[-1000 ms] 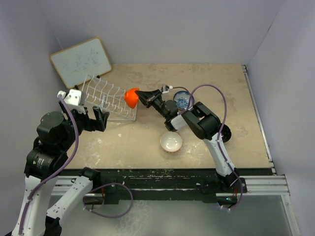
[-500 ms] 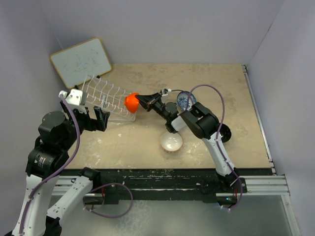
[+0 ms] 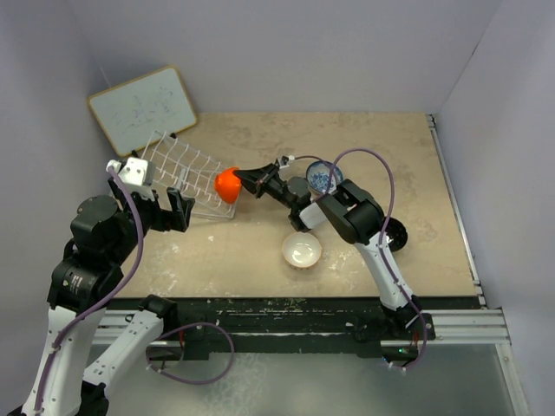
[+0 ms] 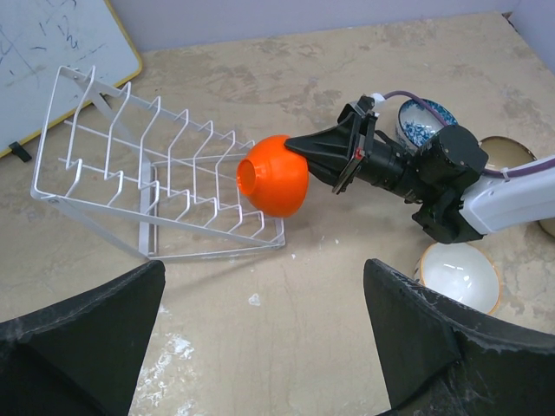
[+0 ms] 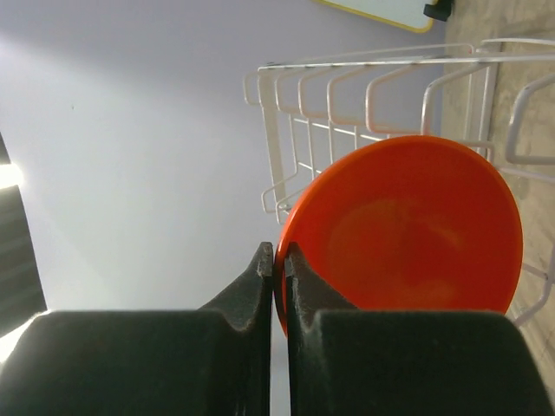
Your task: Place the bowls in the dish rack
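My right gripper point(image 3: 242, 178) is shut on the rim of the orange-red bowl point(image 3: 228, 185) and holds it on its side at the right end of the dish rack point(image 3: 178, 165). In the right wrist view the bowl point(image 5: 408, 225) is pinched between the fingers point(image 5: 264, 277), right in front of the rack's prongs point(image 5: 364, 95). My left gripper point(image 3: 176, 211) is open and empty, near the rack's front; in its own view it point(image 4: 264, 269) hovers over bare table. The blue-and-white bowl point(image 3: 321, 176), white bowl point(image 3: 301, 250) and black bowl point(image 3: 397, 235) sit on the table. A tan bowl point(image 4: 507, 149) is partly hidden behind the right arm.
A wood-framed whiteboard point(image 3: 143, 108) leans at the back left behind the rack. The rack point(image 4: 156, 173) holds no bowls. White walls close in the table on the left, the back and the right.
My right gripper has carried the orange-red bowl leftward and slightly nearer, up to the rack's right end. The left arm has barely moved.
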Controlling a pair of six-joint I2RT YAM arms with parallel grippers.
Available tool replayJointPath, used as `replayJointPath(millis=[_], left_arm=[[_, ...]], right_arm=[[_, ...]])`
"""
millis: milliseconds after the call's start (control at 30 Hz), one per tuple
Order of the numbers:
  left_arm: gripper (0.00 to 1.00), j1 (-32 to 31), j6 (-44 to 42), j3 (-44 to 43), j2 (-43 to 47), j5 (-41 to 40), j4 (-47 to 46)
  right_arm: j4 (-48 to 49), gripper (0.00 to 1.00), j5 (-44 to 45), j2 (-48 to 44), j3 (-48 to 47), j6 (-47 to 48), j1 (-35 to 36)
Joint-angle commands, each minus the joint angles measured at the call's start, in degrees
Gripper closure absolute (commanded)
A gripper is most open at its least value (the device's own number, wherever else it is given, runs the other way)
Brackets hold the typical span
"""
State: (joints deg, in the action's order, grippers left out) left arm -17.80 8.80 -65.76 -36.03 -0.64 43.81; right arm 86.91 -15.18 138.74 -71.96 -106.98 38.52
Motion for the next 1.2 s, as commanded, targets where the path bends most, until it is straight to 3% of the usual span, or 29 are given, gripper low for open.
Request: replayJointPath(millis=[0,367,500,700,833,1167], left_arm=[[0.01,-0.3,-0.2,-0.2,0.1,0.2,-2.7],[0.01,-0.3,-0.1,-0.7,0.3,0.5,-2.6],[0.01,-0.2,-0.2,-1.0,0.2,0.4,-2.6],[0.01,-0.3,-0.2,-0.8,0.1,0.6,-2.9],[0.01,-0.2,-0.4,-0.8,-0.1,0.9,-3.2],[0.01,-0.2,-0.3,-0.5,0.2,1.2,-3.6]], right_arm=[[-3.2,0.93,-2.3,-3.7,-0.3,-0.4,0.2],[-10.7,0.93,-2.8,-7.3,0.5,4.3,0.2],[-17.4,0.97,-1.0,-9.2,-1.1,9.7,0.1],[-19.9,1.00,4.4,-9.1,-3.5,9.2,0.1],[-24.6,1.00,7.8,-10.1,-5.6,12.8,0.1],[-31.1,1.00,6.5,-4.8,-16.7,18.6,-2.0]])
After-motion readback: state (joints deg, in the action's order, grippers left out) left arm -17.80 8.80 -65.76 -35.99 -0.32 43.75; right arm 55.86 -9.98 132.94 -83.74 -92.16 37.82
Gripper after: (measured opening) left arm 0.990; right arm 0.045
